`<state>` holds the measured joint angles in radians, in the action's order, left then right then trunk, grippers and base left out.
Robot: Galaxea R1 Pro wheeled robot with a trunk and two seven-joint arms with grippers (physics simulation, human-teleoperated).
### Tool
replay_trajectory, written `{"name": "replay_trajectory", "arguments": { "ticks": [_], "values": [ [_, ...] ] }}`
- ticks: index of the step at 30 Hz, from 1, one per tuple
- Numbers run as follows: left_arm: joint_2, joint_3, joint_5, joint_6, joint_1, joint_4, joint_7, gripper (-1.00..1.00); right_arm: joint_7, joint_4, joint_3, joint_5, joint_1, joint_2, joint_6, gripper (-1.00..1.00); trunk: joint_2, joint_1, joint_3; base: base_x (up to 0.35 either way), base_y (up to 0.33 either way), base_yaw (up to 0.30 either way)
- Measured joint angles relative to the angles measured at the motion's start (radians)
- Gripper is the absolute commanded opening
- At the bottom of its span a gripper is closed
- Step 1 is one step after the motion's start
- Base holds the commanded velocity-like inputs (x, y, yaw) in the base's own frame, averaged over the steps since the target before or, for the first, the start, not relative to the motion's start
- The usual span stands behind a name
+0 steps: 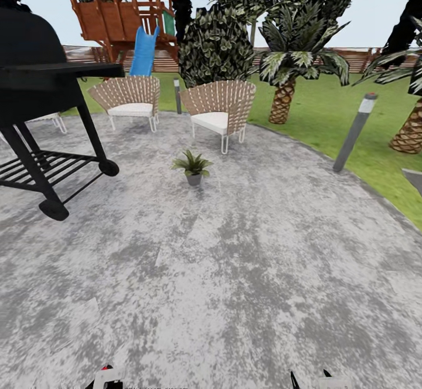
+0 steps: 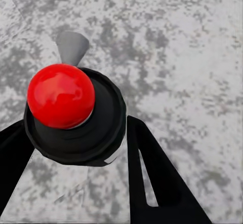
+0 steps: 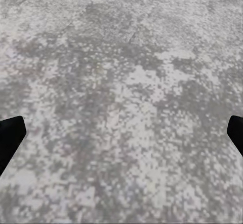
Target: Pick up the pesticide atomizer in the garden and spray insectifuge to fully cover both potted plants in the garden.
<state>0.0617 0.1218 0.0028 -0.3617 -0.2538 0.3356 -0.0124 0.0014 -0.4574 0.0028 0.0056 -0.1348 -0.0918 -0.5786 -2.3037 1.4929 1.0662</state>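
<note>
My left gripper (image 2: 76, 125) is shut on the pesticide atomizer (image 2: 63, 95), which from above is a round black body with a glossy red knob and a grey nozzle. Its red top (image 1: 104, 369) peeks in at the head view's bottom edge. One potted plant (image 1: 193, 166), a low green rosette in a small grey pot, stands on the stone patio (image 1: 234, 271) well ahead of me, in front of the chairs. The second potted plant is out of view. My right gripper (image 3: 121, 133) hangs open over bare stone, its fingers spread wide.
A black grill (image 1: 41, 95) stands at the left. Two wicker chairs (image 1: 220, 110) sit behind the plant. Grey bollard lights (image 1: 353, 134) edge the patio, with lawn, palms (image 1: 287, 78) and a wooden playhouse with a blue slide (image 1: 126, 16) beyond.
</note>
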Motion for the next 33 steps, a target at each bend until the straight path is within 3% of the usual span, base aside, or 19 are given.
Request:
{"name": "replay_trajectory", "arguments": {
  "ticks": [6,13,33],
  "values": [
    [0.000,0.000,0.000,0.000,0.000,0.000,0.000,-1.00,0.000,0.000,0.000,0.000,0.000,0.000,0.000,1.00,0.000,0.000,0.000,0.038,0.000,0.279],
    [0.000,0.000,0.000,0.000,0.000,0.000,0.000,-1.00,0.000,0.000,0.000,0.000,0.000,0.000,0.000,1.00,0.000,-0.001,0.000,0.280,0.000,0.227],
    [0.000,0.000,0.001,0.000,0.000,0.000,0.000,-1.00,0.000,-0.002,-0.001,-0.003,0.000,0.000,-0.001,1.00,0.000,-0.001,0.000,0.338,0.000,0.010]
  ]
}}
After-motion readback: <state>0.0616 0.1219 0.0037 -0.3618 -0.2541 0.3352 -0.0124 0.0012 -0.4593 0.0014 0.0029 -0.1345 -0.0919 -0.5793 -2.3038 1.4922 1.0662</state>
